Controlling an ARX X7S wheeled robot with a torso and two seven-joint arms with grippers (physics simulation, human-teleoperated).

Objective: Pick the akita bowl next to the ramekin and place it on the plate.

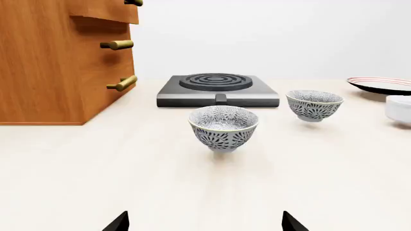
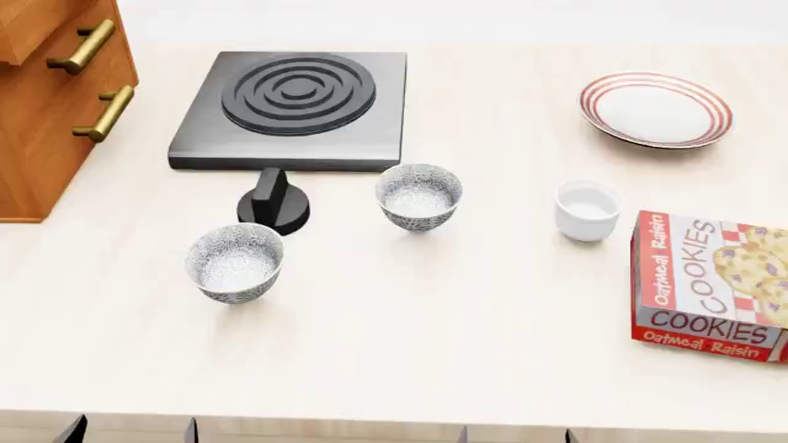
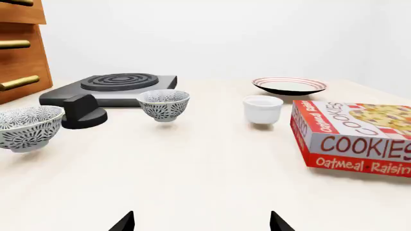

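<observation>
**Pale wood bench, two twin bowls, one to pick**

Pale wood makes up the big bench (image 2: 468, 351), and everything sits on it. The black stove plate (image 2: 295, 106) is the biggest thing after the wooden cabinet. Next comes the red cookie box (image 2: 708, 286), then the plate (image 2: 656, 109) with red rings, far back on the right. The spotted akita bowl (image 2: 419, 196) we want stands in the middle, just in front of the stove. It is the bowl closer to the white ramekin (image 2: 586, 210), though the two do not touch. The other bowl (image 2: 234, 262) looks the same but sits far to the left, so leave it.

The bowl stands up straight with its open mouth to the sky. It is round, so it has no long side.

Both arms wait low at the near edge. The left fingers (image 1: 205, 224) are spread wide and hold nothing. The right fingers (image 3: 202, 222) are spread wide too.

I think the right arm is the better one to use. Come down over the rim, pinch one wall, and lift straight up so it does not tip.
</observation>
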